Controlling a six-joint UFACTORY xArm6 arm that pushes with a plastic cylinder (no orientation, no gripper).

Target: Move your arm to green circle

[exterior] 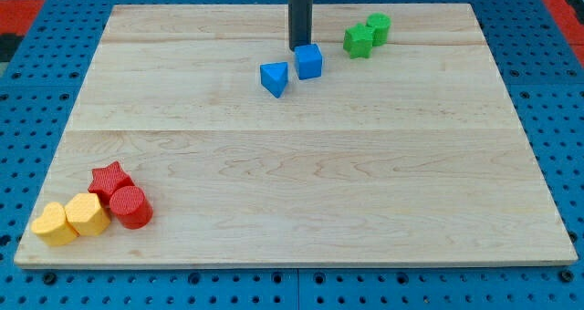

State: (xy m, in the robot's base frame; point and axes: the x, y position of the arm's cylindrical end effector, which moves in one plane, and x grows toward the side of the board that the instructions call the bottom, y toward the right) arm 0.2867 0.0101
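Observation:
The green circle (379,26) sits near the view's top, right of centre, touching a green star (359,42) on its lower left. My tip (299,47) comes down from the view's top edge and rests just above and left of a blue cube (309,61). It is well to the left of the green circle, with the green star between them. A blue triangle (274,77) lies lower left of the blue cube.
A cluster sits at the view's bottom left: a red star (110,180), a red circle (131,207), a yellow hexagon (88,213) and a yellow heart (55,224). The wooden board (319,191) lies on a blue perforated table.

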